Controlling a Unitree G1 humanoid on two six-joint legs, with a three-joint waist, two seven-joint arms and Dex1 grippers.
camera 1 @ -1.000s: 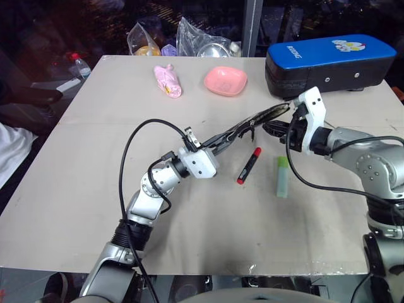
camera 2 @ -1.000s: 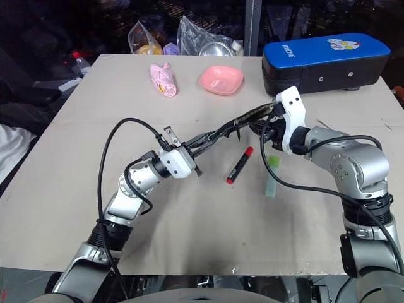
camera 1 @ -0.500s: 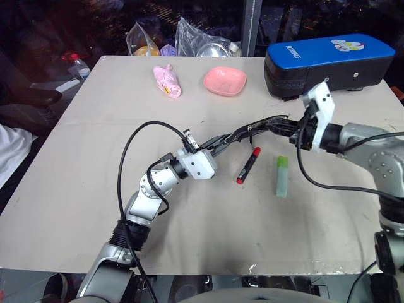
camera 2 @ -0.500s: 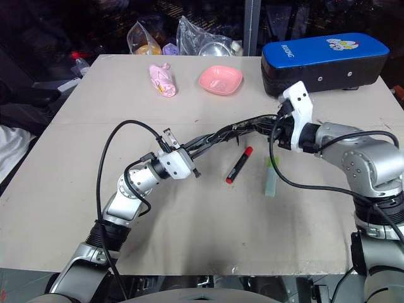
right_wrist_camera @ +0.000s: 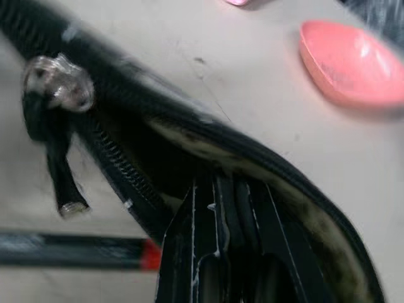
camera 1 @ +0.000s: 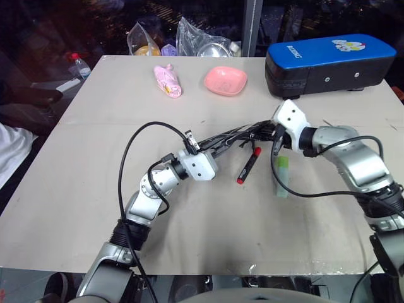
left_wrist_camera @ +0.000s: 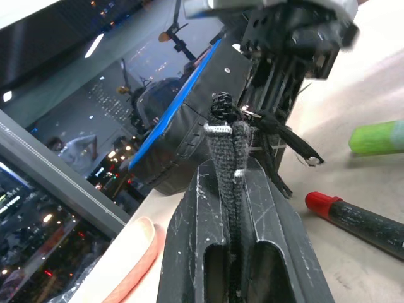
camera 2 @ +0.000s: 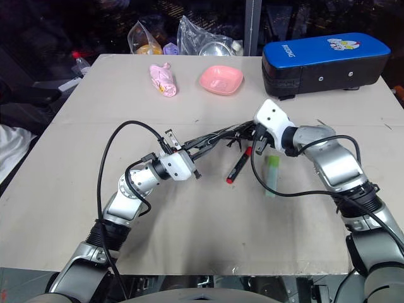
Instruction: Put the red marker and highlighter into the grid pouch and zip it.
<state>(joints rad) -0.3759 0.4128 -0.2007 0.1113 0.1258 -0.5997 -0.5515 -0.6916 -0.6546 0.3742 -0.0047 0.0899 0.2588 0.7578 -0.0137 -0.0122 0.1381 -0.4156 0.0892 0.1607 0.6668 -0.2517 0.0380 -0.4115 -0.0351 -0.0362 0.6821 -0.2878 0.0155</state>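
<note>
The pouch (camera 1: 237,135) hung above the table (camera 1: 82,183), stretched between the left gripper (camera 1: 218,147) and the right gripper (camera 1: 273,134). The marker (camera 1: 248,165) lay on the table below it, the highlighter (camera 1: 281,177) just to its right. Behind them, the bowl (camera 1: 225,81) sat between the toy (camera 1: 167,81) on the left and the case (camera 1: 328,60) on the right.

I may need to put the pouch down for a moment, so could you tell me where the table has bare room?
The near half of the table, below the red marker and highlighter, is bare, as is the left side below the pink packet. It is crowded mid-table, where both tools hold the grid pouch, and along the far edge by the pink bowl and blue case.
</note>
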